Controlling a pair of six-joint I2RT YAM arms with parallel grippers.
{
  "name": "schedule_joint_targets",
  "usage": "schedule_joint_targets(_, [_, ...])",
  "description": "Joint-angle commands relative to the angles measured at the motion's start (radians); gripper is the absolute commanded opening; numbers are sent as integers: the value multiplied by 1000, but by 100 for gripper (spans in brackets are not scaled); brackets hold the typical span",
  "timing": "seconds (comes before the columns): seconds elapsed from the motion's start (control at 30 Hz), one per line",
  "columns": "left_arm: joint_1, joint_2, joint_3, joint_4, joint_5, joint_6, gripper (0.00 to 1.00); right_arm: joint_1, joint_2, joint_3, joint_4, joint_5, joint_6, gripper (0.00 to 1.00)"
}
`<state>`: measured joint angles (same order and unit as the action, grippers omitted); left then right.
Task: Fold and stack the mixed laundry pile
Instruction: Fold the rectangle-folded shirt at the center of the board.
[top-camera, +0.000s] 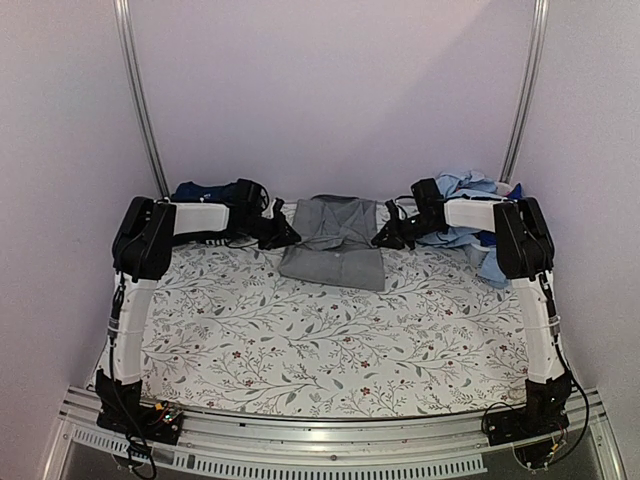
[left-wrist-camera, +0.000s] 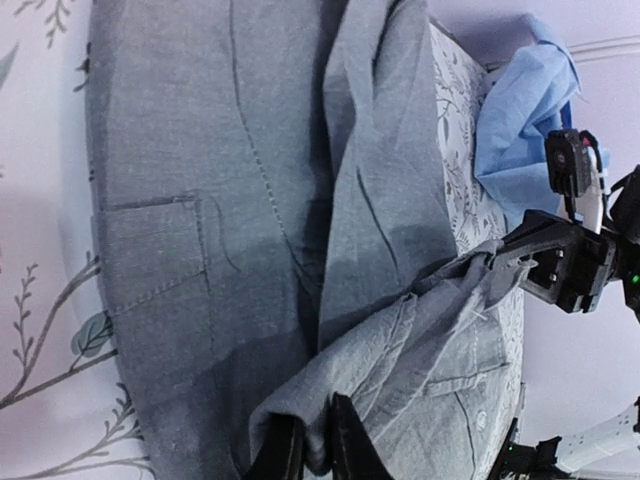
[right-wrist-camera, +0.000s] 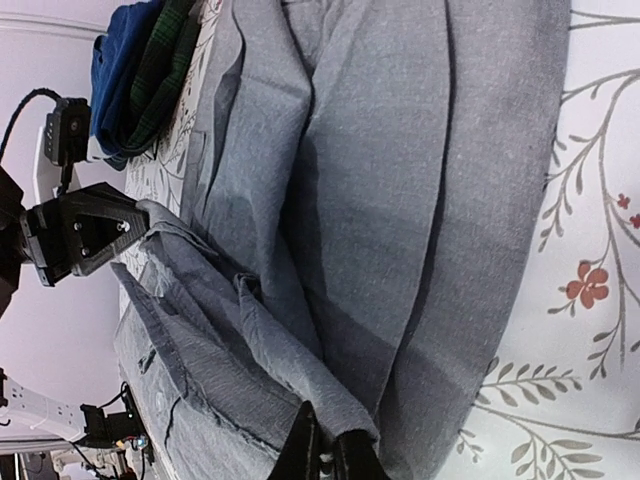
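Laundry is sitting in three places along the far side of the white sheet (top-camera: 320, 340) with its leafy vine print. The grey collared shirt (top-camera: 335, 240) is lying in the middle, partly folded, with a chest pocket (left-wrist-camera: 150, 250) showing on the flat part.

Both arms are reaching in toward it from either side. The left gripper (top-camera: 283, 236) is sitting at the shirt's left edge and the right gripper (top-camera: 388, 238) at its right edge, the two facing each other across the garment.

In the left wrist view the fingers (left-wrist-camera: 345, 450) are pinching a bunched fold of grey cloth between them. That fold is rising off the flat part and stretching across to the other gripper's tips. The right wrist view is showing the same thing mirrored: its fingers (right-wrist-camera: 303, 450) are starting to open on the cloth's edge, and a ridge of fabric is running over to the left gripper. So both still have the grey shirt, holding a loose strip of it between them, slightly above the rest.

Behind the left arm the navy blue T-shirts (top-camera: 205, 190) are lying folded in a stack, with the dark green plaid piece (right-wrist-camera: 160, 60) right against them. Behind the right arm the light blue shirts (top-camera: 468, 190) are lying in a crumpled pile near the far right corner.
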<state>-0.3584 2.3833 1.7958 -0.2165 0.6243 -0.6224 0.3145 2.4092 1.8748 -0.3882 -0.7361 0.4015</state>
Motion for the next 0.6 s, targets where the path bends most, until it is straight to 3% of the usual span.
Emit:
schedule_joint_targets(0.0, [30, 51, 64, -1, -28, 14, 16, -19, 49, 70, 23, 14, 7, 16])
schedule_joint_targets(0.13, [56, 39, 130, -10, -42, 3, 45, -35, 25, 110, 36, 16, 43, 42])
schedule_joint_targets(0.33, [72, -125, 84, -76, -69, 73, 75, -38, -151, 9, 24, 11, 32, 64])
schedule_joint_targets(0.4, [72, -199, 6, -80, -62, 92, 81, -38, -220, -53, 8, -3, 16, 67])
schedule_joint_targets(0.43, [71, -254, -65, -78, -57, 104, 96, -35, -253, -89, 5, -10, 7, 67])
schedule_joint_targets(0.57, [46, -431, -330, -13, -20, 169, 100, 13, -395, -292, 46, -69, -12, 66])
